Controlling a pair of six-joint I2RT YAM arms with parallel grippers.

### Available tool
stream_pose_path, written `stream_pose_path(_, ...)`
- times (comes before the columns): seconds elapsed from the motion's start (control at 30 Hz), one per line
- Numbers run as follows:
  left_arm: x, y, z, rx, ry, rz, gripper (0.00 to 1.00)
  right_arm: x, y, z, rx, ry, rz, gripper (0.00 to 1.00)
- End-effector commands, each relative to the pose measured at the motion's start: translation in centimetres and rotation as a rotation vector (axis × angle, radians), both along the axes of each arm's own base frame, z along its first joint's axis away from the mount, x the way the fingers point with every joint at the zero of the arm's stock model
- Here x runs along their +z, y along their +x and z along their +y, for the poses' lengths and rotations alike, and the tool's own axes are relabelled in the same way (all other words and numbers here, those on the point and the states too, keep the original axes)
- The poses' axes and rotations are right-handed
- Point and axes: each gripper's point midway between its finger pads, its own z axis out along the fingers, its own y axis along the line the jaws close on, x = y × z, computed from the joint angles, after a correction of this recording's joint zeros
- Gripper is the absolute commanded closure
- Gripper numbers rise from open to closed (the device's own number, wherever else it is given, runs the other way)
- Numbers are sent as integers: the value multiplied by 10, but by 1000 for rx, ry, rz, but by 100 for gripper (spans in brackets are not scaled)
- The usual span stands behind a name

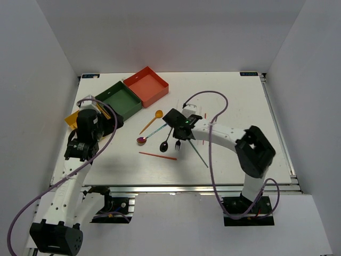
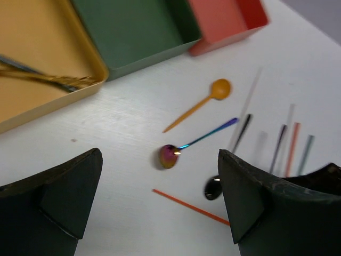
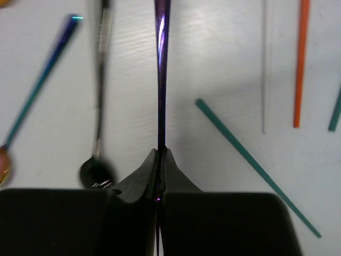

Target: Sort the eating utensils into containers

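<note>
A: How's the right gripper [image 3: 160, 156]?
B: Pressed together on the purple utensil [image 3: 161, 64], at its thin handle, just above the table [image 3: 213, 53] between black spoon [image 3: 97, 170] and teal chopstick [image 3: 256, 165].
A: Handling?
B: Probably stiff, light, slick; may swivel.

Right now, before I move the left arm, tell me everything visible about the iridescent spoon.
The iridescent spoon is slim, glossy and metal-looking: a small oval bowl shimmering purple and gold, a thin handle shading from teal to blue-violet at the tip. It lies flat on the white table, bowl nearer the left arm, handle slanting away toward the far right. The gold spoon lies beyond it, the red chopstick on its near side; it touches neither, and no gripper touches it.
</note>
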Motion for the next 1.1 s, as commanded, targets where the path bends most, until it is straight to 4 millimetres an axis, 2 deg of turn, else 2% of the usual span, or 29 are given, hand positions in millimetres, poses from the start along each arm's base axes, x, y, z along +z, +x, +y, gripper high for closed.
stream_pose_path(0.0, 56, 9, -44, -203, -137, -132, 2, 79, 19, 46, 271, 199, -223, 100)
stream_pose_path(0.1, 70, 12, -67, -310, -219, -156, 2, 103, 8, 71, 530, 263, -269, 100)
stream_pose_path(0.13, 71, 12, -75, -345, -247, -156, 2, 116, 0, 91, 647, 335, -283, 100)
stream_pose_path(0.2, 76, 9, -96, -435, -358, -162, 2, 134, -8, 102, 772, 360, -321, 100)
stream_pose_path(0.23, 73, 10, -101, -450, -393, -148, 2, 149, -14, 116, 844, 423, -362, 100)
stream_pose_path(0.3, 66, 11, -106, -458, -431, -133, 2, 164, -21, 120, 899, 467, -408, 100)
stream_pose_path(0.33, 62, 13, -106, -454, -440, -123, 2, 172, -31, 127, 973, 502, -414, 100)
stream_pose_path(0.4, 63, 15, -112, -476, -471, -130, 2, 194, -33, 139, 1029, 549, -466, 100)
stream_pose_path(0.57, 35, 28, -113, -439, -504, -41, 2, 215, -41, 154, 1116, 598, -489, 100)
stream_pose_path(0.73, 24, 40, -113, -406, -525, -38, 5, 223, -48, 172, 1187, 645, -486, 100)
stream_pose_path(0.77, 21, 43, -113, -398, -526, -25, 18, 223, -49, 174, 1193, 647, -491, 100)
stream_pose_path(0.83, 19, 47, -111, -378, -524, -26, 32, 224, -50, 177, 1206, 650, -495, 100)
stream_pose_path(0.87, 21, 49, -110, -369, -532, -31, 67, 223, -48, 181, 1206, 648, -496, 100)
stream_pose_path(0.93, 26, 53, -109, -358, -537, -44, 91, 219, -43, 184, 1201, 636, -493, 100)
stream_pose_path(0.97, 31, 55, -108, -349, -539, -52, 100, 216, -38, 187, 1195, 631, -495, 100)
stream_pose_path(1.03, 36, 59, -99, -286, -527, -74, 100, 213, -30, 188, 1178, 627, -499, 100)
stream_pose_path(1.07, 32, 60, -92, -239, -513, -61, 100, 211, -26, 188, 1169, 630, -494, 100)
